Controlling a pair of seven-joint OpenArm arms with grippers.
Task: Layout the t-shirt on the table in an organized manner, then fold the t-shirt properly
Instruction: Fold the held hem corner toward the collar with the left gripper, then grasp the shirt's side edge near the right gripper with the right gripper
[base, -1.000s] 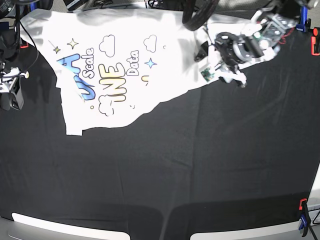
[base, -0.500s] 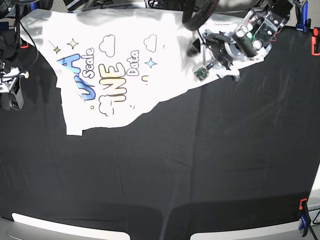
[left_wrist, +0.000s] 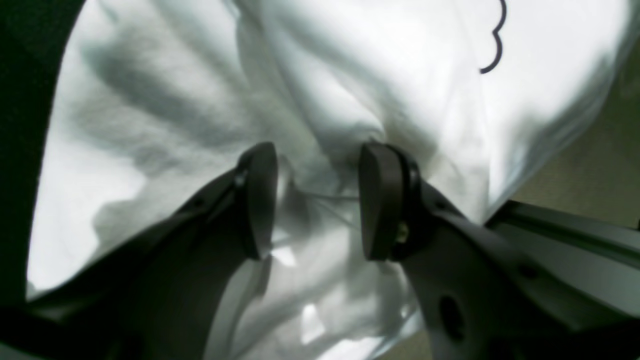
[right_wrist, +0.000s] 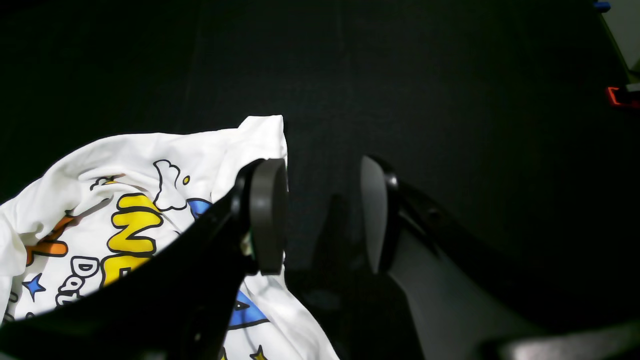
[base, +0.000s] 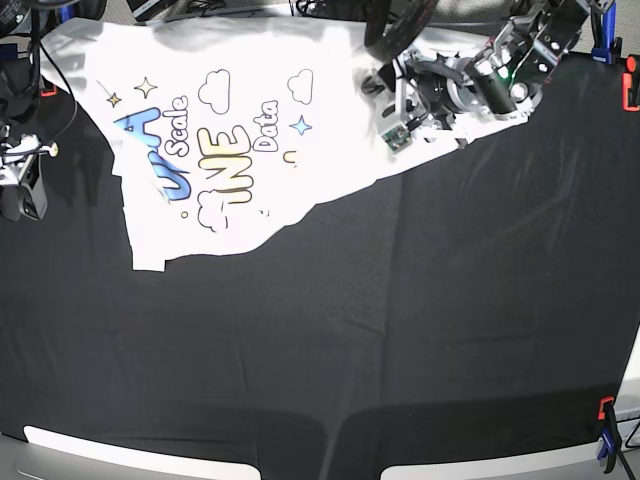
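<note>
Two left fingers (left_wrist: 382, 200) straddling t-shirt (left_wrist: 310, 100) fold.

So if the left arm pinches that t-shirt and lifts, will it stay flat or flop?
Most likely flop: the t-shirt already bunches into soft folds ahead of the left gripper, so it looks thin and limp. It probably drags rather than slides whole, since it lies crumpled and skewed across the table. It seems light, so a small pinch may lift only a corner.
</note>
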